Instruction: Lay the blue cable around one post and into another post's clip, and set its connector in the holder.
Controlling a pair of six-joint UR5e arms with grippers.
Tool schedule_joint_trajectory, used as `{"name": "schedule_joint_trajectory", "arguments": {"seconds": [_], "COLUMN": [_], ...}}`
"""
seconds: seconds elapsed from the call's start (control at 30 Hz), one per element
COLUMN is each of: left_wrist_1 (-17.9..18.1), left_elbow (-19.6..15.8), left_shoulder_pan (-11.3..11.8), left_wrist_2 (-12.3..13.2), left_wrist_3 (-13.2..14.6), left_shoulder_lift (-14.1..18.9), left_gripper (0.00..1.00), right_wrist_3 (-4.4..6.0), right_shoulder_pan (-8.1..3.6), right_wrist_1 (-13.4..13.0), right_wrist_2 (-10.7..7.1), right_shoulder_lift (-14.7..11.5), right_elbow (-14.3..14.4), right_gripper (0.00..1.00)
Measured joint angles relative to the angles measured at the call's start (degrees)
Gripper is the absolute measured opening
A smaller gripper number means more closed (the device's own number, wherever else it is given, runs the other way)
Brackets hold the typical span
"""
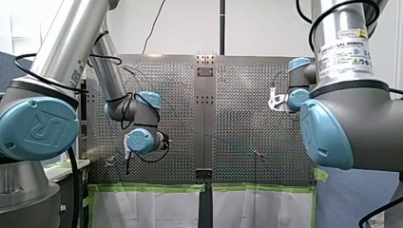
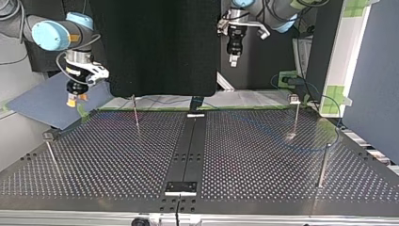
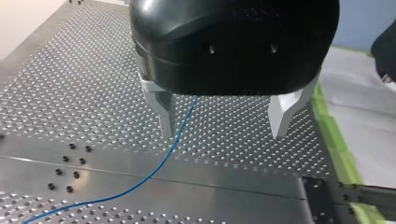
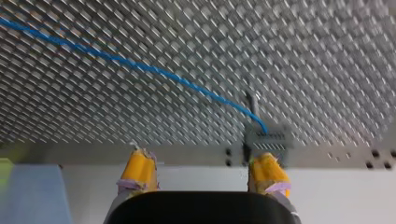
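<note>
Left claw (image 3: pixel 222 135): black, metal fingers spread, empty, above desk.
Right claw (image 4: pixel 201 155): yellow pads apart, empty.
Thin blue cable (image 3: pixel 154 170): curving across perforated metal desk (image 3: pixel 70 88).

**Front view:** camera behind and above the robot's shoulders, facing along its reach over the perforated desk (image 1: pixel 176 95). The left arm (image 1: pixel 111 76) enters at left and the right arm (image 1: pixel 342 118) at right, both looming close.

**Top view:** camera across the desk at its far edge, set above it and facing back at the arms, so their sides are crossed.

These two views share the whole desk, its dark centre strip (image 2: pixel 190 141) and the thin posts (image 2: pixel 135 113).

**Left and right wrist views:** a camera on each wrist, close above the desk, looking along that arm's own jaws. Both show the blue cable (image 3: pixel 156 168) lying on the perforations.
</note>
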Motion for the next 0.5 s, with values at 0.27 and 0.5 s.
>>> {"name": "schedule_joint_trajectory", "arguments": {"seconds": [0.27, 0.5], "left_wrist_1": [1.07, 0.89], "left_elbow": [2.09, 2.34], "left_shoulder_pan": [0.03, 0.04], "left_wrist_2": [0.01, -0.17], "left_wrist_3": [0.18, 0.18], "left_shoulder_lift": [0.01, 0.02], "left_gripper": [1.00, 1.00], "right_wrist_3": [0.16, 0.14], "right_shoulder_pan": [3.67, 7.01], "right_wrist_1": [-0.55, -1.70], "right_wrist_2": [-3.26, -4.71], "right_shoulder_lift": [0.08, 0.22], "right_elbow": [1.49, 2.34], "right_gripper": [1.00, 1.00]}}
